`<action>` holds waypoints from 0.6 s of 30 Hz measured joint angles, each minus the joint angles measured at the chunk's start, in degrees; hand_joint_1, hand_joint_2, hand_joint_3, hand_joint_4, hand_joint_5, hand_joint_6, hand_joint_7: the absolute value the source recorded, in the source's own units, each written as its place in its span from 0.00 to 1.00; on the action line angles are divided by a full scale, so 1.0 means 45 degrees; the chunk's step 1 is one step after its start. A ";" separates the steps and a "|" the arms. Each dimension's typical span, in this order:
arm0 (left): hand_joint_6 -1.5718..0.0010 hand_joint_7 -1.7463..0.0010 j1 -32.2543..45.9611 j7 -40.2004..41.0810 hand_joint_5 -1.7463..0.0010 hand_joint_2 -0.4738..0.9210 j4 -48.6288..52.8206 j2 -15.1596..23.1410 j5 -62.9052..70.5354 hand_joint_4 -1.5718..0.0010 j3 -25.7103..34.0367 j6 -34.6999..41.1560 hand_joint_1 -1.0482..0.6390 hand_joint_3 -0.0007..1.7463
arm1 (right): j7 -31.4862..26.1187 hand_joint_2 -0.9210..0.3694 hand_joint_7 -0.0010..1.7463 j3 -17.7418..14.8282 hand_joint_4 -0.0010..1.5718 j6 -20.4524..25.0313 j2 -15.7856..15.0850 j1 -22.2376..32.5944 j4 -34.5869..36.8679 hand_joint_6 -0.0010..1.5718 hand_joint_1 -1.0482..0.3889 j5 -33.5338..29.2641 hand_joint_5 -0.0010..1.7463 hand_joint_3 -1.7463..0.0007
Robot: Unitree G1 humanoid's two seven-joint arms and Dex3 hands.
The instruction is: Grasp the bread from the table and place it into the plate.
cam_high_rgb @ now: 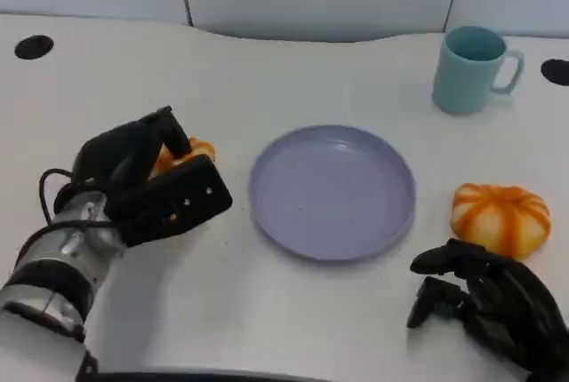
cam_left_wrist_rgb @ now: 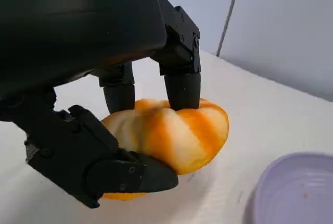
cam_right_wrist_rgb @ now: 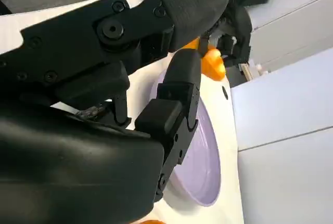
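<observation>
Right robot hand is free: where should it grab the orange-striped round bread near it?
Probably from above, fingers and thumb closing across the sides of the orange-striped round bread. It lies flat and domed on the white table, just ahead of the right robot hand, so its rounded flanks look like the surest hold.

Bread A: round orange-and-white striped bread roll (cam_left_wrist_rgb: 171,130), glossy, pumpkin-shaped. It is held a little above the white counter (cam_high_rgb: 267,80) just left of the plate, apart from its rim. The black left hand (cam_high_rgb: 151,182) grips it, fingers (cam_left_wrist_rgb: 182,86) over the top and thumb along the near side.

Bread B: second round striped bread roll (cam_high_rgb: 500,216) of the same look, lying flat on the counter just right of the plate, untouched.

Plate: round lavender plastic plate (cam_high_rgb: 332,191), shallow, upright, nothing in it, at counter centre between the two rolls.
</observation>
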 measured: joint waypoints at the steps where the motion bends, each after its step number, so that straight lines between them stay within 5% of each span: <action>1: 0.62 0.00 -0.0043 -0.0021 0.00 0.70 -0.0058 0.0001 -0.0092 0.51 0.0100 -0.0023 0.57 0.49 | -0.0002 0.00 0.43 -0.0003 0.44 -0.0001 0.0000 -0.0030 0.0035 0.53 0.37 0.0000 0.76 0.98; 18: 0.56 0.00 -0.1002 0.0082 0.00 0.65 -0.0731 -0.0110 0.0045 0.43 0.0012 -0.1055 0.57 0.51 | -0.0335 0.00 0.43 0.0260 0.43 -0.0351 0.0023 -0.0244 0.0246 0.52 0.36 -0.0322 0.79 0.97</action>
